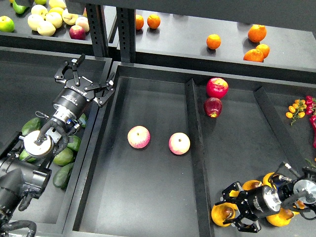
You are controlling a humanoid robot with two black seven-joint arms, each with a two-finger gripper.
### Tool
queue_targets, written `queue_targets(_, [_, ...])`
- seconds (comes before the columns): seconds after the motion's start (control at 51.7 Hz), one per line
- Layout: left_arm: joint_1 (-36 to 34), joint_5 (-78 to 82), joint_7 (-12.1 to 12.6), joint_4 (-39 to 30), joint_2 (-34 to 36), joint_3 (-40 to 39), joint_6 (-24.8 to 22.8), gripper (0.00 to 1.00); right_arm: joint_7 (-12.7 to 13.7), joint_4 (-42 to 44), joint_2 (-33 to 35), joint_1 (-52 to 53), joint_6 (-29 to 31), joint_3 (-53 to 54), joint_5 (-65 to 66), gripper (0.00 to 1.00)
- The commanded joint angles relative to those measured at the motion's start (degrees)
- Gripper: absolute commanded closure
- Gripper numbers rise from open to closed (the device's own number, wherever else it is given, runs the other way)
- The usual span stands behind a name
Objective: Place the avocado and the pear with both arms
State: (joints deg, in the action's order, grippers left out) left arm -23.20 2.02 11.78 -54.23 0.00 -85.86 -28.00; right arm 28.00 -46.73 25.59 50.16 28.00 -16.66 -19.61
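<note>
Several dark green avocados (63, 157) lie in the left bin, partly under my left arm. My left gripper (85, 79) is open and empty, held above the wall between the left bin and the centre tray, well above the avocados. Golden-yellow pears (222, 213) are piled at the lower right of the right tray. My right gripper (236, 208) is down in that pile. Its fingers are spread on either side of the leftmost pear, and I see no closed grip. The arm hides part of the other pears (271, 178).
Two pink-yellow apples (138, 137) (179, 143) lie in the centre tray (148, 197). Two red apples (217, 87) sit at the back of the right tray, past a raised divider (196, 148). Oranges (256, 33) and pale apples (47, 22) are on the back shelf. Small tomatoes (296, 107) lie far right.
</note>
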Motion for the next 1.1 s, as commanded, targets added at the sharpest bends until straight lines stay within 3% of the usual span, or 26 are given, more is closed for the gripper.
queue_targets(0.0, [0.0, 0.0, 0.0, 0.0, 0.0, 0.3, 0.0, 0.0, 0.0, -1.0, 1.1, 0.6, 0.0, 1.2, -0.4, 0.37])
queue_targets(0.174, [0.0, 0.0, -0.1, -0.1, 0.0, 0.2, 0.0, 0.0, 0.0, -1.2, 1.9, 0.7, 0.0, 6.3, -0.7, 0.32])
queue_targets(0.329, [0.2, 0.0, -0.1, -0.6, 0.0, 0.3, 0.0, 0.0, 0.0, -0.9, 2.5, 0.6, 0.0, 12.8, -0.2, 0.17])
queue_targets(0.832, [0.2, 0.0, -0.2, -1.1, 0.0, 0.3, 0.0, 0.0, 0.0, 0.2, 3.4, -1.6, 0.0, 31.8, -2.2, 0.06])
queue_targets(1.084, [0.2, 0.0, -0.2, -1.1, 0.0, 0.3, 0.0, 0.0, 0.0, 1.3, 0.8, -6.4, 0.0, 43.2, -2.3, 0.0])
